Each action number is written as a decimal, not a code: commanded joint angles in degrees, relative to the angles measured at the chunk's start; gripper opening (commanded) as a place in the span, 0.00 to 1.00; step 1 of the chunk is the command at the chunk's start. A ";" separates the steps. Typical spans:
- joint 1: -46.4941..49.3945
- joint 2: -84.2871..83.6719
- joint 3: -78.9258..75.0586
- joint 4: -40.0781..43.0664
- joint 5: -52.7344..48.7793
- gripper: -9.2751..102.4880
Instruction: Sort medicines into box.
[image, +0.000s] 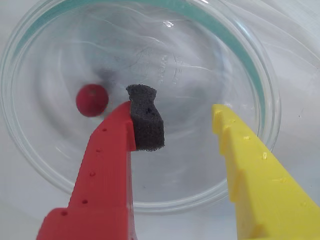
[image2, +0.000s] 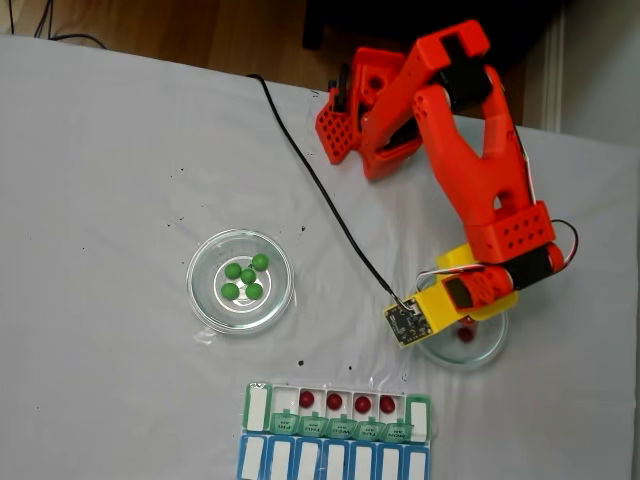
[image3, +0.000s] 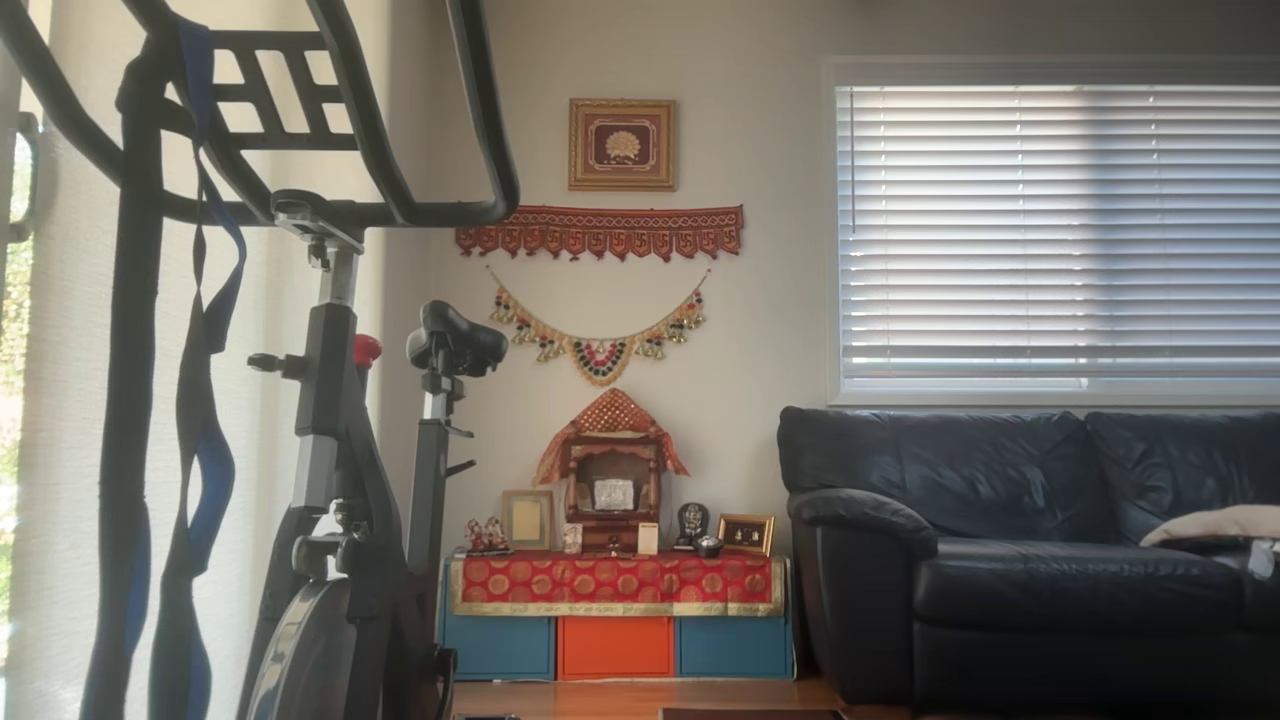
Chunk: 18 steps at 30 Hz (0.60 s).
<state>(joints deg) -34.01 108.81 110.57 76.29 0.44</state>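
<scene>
Wrist view put the gripper (image: 185, 125) nearest the lens: a red finger with a dark foam pad (image: 146, 118) on its tip to the left, a yellow finger to the right, the two standing well apart with nothing between them. Just beyond them lay the bottom of a clear glass dish (image: 45, 165), and in it one dark red ball (image: 92, 100). That ball sat to the left of the red finger, outside the gap and not touching the foam. So the coming move seemed to turn on a shift to the left in this view, enough to bring the ball between the fingers before they closed. Being round, the ball offered no long axis to line up with.

Farther off, the fixed view gave what the wrist camera could not. The arm (image2: 470, 160) reached down over the small dish (image2: 490, 350) at the right of the white table (image2: 100, 150), the red ball (image2: 465, 334) just showing beside the yellow part. A second dish (image2: 205, 300) at mid-table held five green balls (image2: 245, 277). Along the near edge lay the box (image2: 340, 412) with four red balls (image2: 347, 402) already in its open compartments, above a blue-lidded row (image2: 335, 462).

Other view showed a living room with an exercise bike (image3: 340, 480) and a dark sofa (image3: 1050, 540).
</scene>
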 joint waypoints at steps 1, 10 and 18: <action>-0.53 4.13 -2.90 -0.88 -0.09 0.26; -0.44 5.71 -2.02 -2.11 0.00 0.27; -0.62 6.77 -1.14 -3.08 0.18 0.28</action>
<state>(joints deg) -34.01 109.25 110.65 74.44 0.44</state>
